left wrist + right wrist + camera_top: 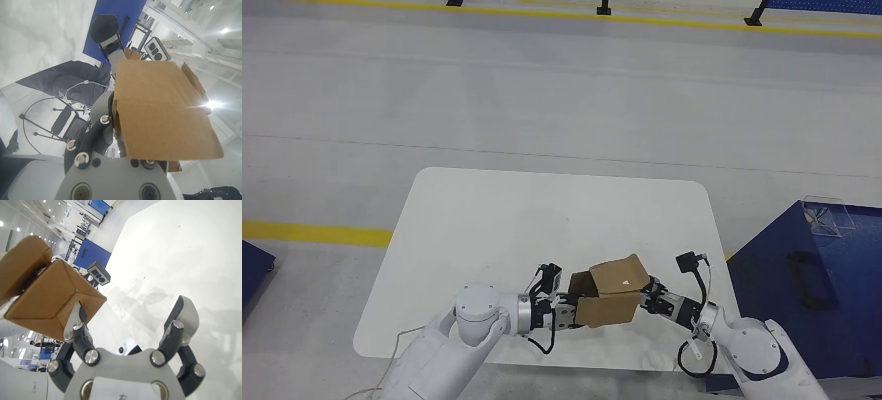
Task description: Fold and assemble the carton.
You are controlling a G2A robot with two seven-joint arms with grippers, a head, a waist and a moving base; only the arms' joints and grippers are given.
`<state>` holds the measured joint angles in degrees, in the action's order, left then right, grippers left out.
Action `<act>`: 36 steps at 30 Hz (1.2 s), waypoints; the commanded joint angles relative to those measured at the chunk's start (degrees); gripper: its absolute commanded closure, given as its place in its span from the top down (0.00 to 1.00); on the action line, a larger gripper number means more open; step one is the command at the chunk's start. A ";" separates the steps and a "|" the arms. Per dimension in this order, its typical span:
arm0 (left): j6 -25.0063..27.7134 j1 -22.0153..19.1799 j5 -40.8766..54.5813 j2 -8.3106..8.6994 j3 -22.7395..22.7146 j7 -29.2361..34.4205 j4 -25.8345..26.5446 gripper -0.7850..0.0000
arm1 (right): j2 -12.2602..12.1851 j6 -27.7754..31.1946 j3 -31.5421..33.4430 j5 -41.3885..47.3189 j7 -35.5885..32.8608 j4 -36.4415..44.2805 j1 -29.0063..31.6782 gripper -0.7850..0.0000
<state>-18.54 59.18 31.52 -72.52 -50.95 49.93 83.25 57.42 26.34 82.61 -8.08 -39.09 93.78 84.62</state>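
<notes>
**A:** Low in frame, the left gripper (115, 103) is pinched tight on a wall of the brown corrugated cardboard carton (160, 106). I'd judge it light and stiff but easily creased, so grip panels near the folds.

**B:** The right gripper (130, 306) gapes wide and holds nothing, with one finger touching the carton's folded end. The carton's long axis runs left-right at the top view's lower centre, over the white rounded table (492, 220).

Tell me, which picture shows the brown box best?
The right wrist view: the box is close, showing several sides and its folded flaps meeting at a corner. The left wrist view shows one big flat side with a crease. The top view shows the whole box, small, near the table's front edge.
</notes>
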 commanded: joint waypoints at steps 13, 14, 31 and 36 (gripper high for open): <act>0.25 -0.30 -0.29 0.03 -0.40 -0.89 -0.54 0.00 | 0.01 2.93 11.55 1.01 22.75 -2.05 4.19 1.00; 0.32 -0.34 -0.22 0.01 -0.43 -0.97 -0.55 0.00 | 0.17 3.12 12.61 -0.44 26.89 -1.60 5.28 1.00; 2.49 -0.74 -2.11 0.08 -0.94 -2.66 -0.23 0.00 | 1.01 5.36 14.57 -5.33 39.67 1.16 10.13 1.00; -13.14 1.53 3.55 0.22 -3.01 -10.30 8.74 0.00 | 1.01 5.36 14.57 -5.33 39.67 1.16 10.13 1.00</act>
<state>-24.07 60.01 32.72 -72.29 -53.22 42.97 88.96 58.43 31.69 97.18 -13.41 0.58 94.93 94.75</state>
